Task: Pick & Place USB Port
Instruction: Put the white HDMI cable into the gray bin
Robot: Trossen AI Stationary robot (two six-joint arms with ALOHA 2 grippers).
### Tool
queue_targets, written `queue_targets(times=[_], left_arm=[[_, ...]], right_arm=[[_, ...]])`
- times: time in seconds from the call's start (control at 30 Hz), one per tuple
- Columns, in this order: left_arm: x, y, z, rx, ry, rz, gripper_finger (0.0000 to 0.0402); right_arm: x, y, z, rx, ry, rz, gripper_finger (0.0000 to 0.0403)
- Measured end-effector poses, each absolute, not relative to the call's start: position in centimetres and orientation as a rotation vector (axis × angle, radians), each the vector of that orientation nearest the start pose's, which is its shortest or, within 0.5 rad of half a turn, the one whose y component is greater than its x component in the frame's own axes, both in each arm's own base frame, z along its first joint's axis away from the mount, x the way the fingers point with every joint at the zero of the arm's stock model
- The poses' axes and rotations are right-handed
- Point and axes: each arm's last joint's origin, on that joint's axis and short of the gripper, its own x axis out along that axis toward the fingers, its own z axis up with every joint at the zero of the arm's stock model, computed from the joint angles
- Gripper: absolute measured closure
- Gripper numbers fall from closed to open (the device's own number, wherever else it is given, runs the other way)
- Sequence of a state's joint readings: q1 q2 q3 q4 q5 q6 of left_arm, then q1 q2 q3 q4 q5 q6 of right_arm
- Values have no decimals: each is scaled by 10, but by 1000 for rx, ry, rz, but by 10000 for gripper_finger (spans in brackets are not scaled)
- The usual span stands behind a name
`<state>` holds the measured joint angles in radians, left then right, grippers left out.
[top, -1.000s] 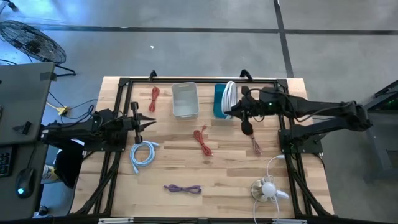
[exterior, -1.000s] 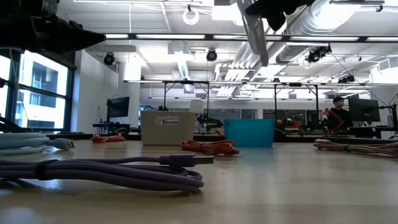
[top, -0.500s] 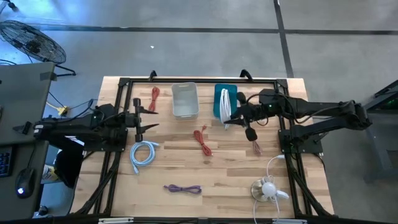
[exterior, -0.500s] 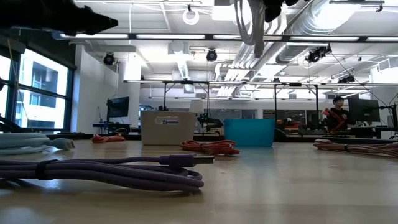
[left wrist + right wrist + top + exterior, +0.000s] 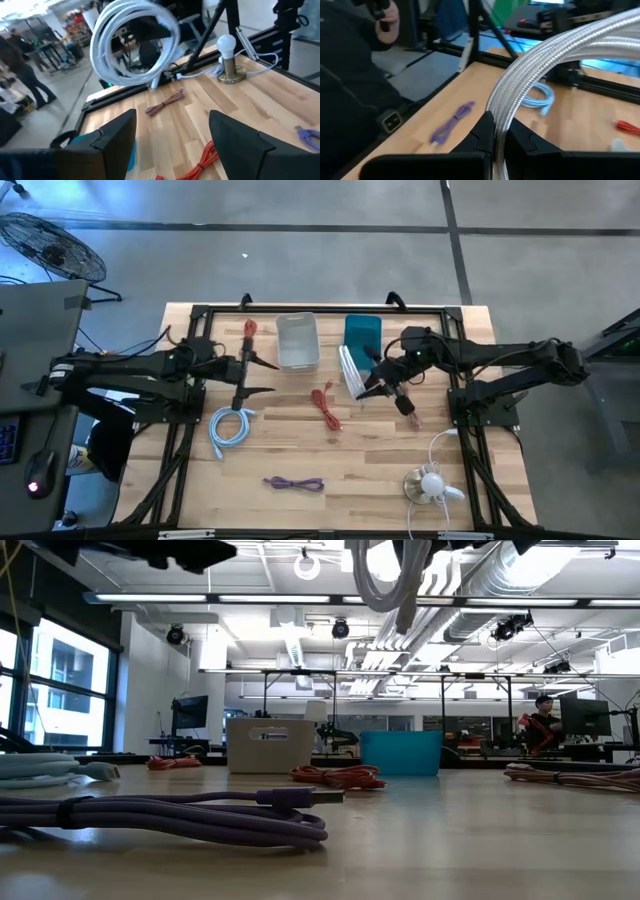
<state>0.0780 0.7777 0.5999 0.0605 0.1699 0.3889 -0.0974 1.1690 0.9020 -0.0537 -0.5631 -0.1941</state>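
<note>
Holding: the right gripper (image 5: 372,383) was clamped shut on the white cable (image 5: 351,370), its fingers (image 5: 487,131) pinched tight around several strands of the coil
Place of cable: it hung in the air above the table (image 5: 380,470), at the near edge of the blue bin (image 5: 362,332) and beside the clear bin (image 5: 297,340); in the low view its loop dangled down from the top (image 5: 385,580)
Shape of cable: a bundled coil of braided strands, seen as an open ring in the left wrist view (image 5: 132,45)
Weight: it looked light, likely easy for one gripper to carry
Stiffness: soft and floppy by my judgement; the loop sagged under the grip and would probably swing when moved
Surface: the braided sheath probably gives fair friction, though single strands could slip free of the bundle
Where to hold: across the whole bundle, as it was held, seemed best; a pinch on one strand would likely let the coil unravel
Left gripper (image 5: 255,376): it hovered open and empty over the table's left side, near the red cable (image 5: 248,335) and above the light blue cable (image 5: 228,427)
Farther out: another red cable (image 5: 325,405) lay mid-table, a purple cable (image 5: 294,483) near the front edge, a lamp (image 5: 430,483) at the front right
</note>
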Motion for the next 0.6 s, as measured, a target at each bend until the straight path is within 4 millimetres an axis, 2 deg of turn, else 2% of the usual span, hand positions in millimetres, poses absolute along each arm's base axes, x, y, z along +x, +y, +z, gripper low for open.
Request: queue_targets(times=[0.33,0.6], left_arm=[[227,13,315,417,136,-135,156],[253,16,331,479,142,-221,156]], right_arm=[[260,8,312,-130,208,588,394],[261,17,313,-156,183,626,394]])
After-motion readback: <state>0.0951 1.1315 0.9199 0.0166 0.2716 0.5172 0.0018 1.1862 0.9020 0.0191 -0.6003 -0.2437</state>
